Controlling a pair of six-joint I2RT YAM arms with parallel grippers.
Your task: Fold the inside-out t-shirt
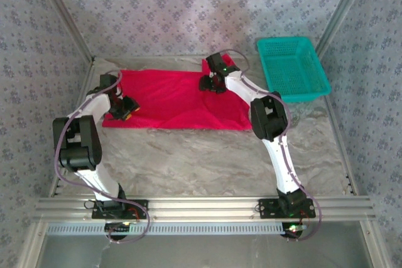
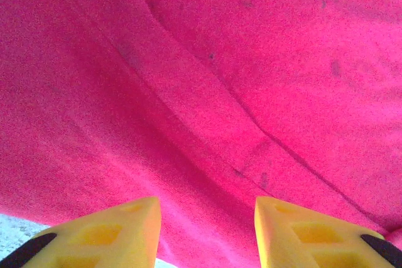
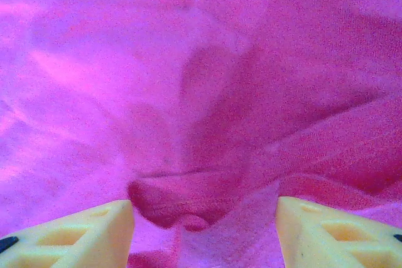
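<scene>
We are getting ready to fold the red t-shirt (image 1: 169, 101).
We are looking at the grey table (image 1: 188, 161) first: the t-shirt is lying flat across its far half, so it is easy to fold, and the teal basket (image 1: 292, 70) is sitting at the far right, out of the way. Our left gripper (image 1: 124, 110) is hanging over the shirt's left edge with its fingers apart, holding nothing. Our right gripper (image 1: 213, 85) is hovering over the shirt's far right part, fingers wide apart too (a little bump of cloth (image 3: 169, 202) is sitting between them, not pinched).
</scene>
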